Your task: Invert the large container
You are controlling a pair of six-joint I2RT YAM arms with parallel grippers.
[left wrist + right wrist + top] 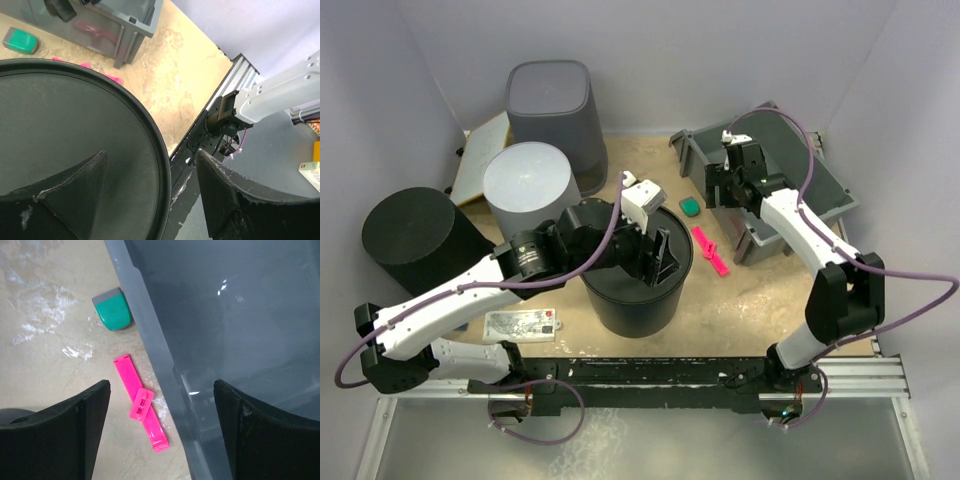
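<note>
- top external: the large black container (635, 300) stands at the middle of the surface (760, 300), its axis vertical and its round end facing up.
- the left tool (657, 258) hangs right over that round end, at the side toward the right arm; the left arm is plainly the nearer one.
- the right tool (725, 185) is held well apart from the container, at the near rim of the grey tote (830, 190), with a pink clip (712, 250) and a green block (690, 207) lying on the surface between the tote and the container.
- left wrist: the left tool (150, 155) is seen spread wide and pinching nothing.
- the container (60, 125) fills the lower left of this view, and its rim runs up between the two fingers, one finger over the flat dark face and the other outside the wall.
- that face looks shallow and level with the rim, so the container is judged to stand base up, though this cannot be told for certain.
- any regrasp is judged to turn on closing across this rim.
- right wrist: the right tool (161, 385) is spread open and empty, above the tote (225, 315) wall, the clip (140, 402) and the block (114, 310); only the container's edge is shown here, at the lower left.
</note>
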